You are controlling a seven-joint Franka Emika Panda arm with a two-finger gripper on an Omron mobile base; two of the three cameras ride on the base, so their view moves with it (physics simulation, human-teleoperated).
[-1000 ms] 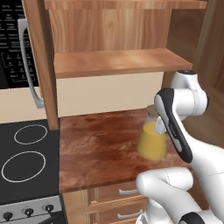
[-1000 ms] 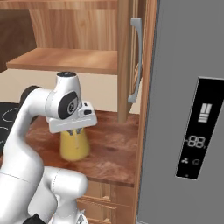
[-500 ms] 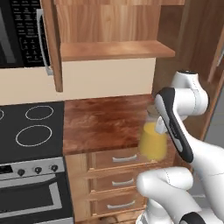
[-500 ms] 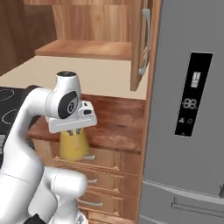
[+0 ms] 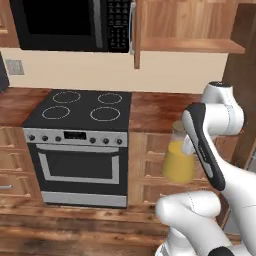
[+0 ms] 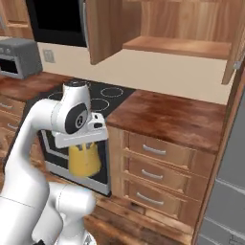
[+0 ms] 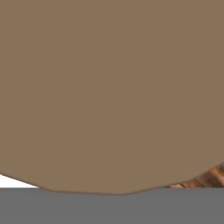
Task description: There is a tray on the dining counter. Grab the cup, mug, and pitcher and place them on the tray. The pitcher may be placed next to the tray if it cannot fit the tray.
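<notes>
pitcher carried in mid-air, away from the kitchen counter

the robot arm held the pitcher (image 5: pixel 179 161) in the air, in front of the wooden drawers (image 6: pixel 154 168) below the counter (image 6: pixel 172 116) and clear of its front edge. nothing stood under the pitcher but the floor. its wide lower body was yellow-orange, with a clear neck above. the gripper (image 6: pixel 82 138) sat at the pitcher's top, jaws clenched on the neck or rim; the exact contact was hidden behind the hand. from the hand's own camera, a broad tan surface, probably the pitcher seen very close, blocked nearly everything. a black stovetop (image 5: pixel 82 106) lay to the left of the counter, with a microwave (image 5: pixel 70 25) above it.

the tray, cup and mug could not be seen from here, so the carry was likely at an early stage, with the dining counter somewhere else in the room.

judged risks: the grip was high on a bottom-heavy glass vessel, so a sharp turn or stop by the base could swing it loose. it could also clip the drawers or the counter's edge.
</notes>
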